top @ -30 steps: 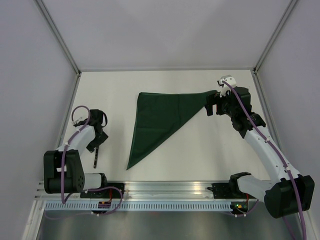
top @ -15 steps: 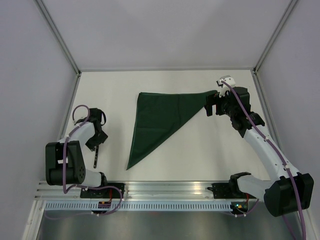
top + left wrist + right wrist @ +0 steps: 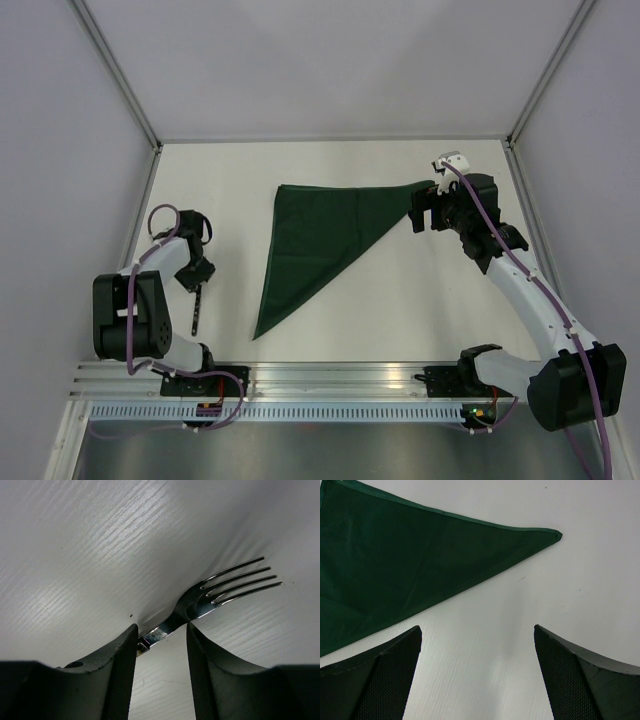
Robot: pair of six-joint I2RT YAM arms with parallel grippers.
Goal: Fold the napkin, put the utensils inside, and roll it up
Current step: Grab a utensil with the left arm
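Observation:
The dark green napkin [image 3: 320, 235] lies folded into a triangle on the white table, one point toward the right arm; it also shows in the right wrist view [image 3: 395, 560]. My right gripper [image 3: 425, 218] is open and empty just beside that right corner, jaws wide apart [image 3: 476, 628]. A metal fork [image 3: 198, 308] lies on the table at the left. In the left wrist view the fork [image 3: 220, 592] points its tines away. My left gripper [image 3: 198, 277] is open low over its neck, jaws either side of it [image 3: 162, 627], the handle next to the left finger.
Grey walls with metal corner posts [image 3: 120, 85] enclose the table on three sides. The aluminium rail [image 3: 330, 385] with both arm bases runs along the near edge. No other utensil shows.
My left wrist has turned and shifted slightly toward the back over the fork's neck. The right arm and the napkin have not moved.

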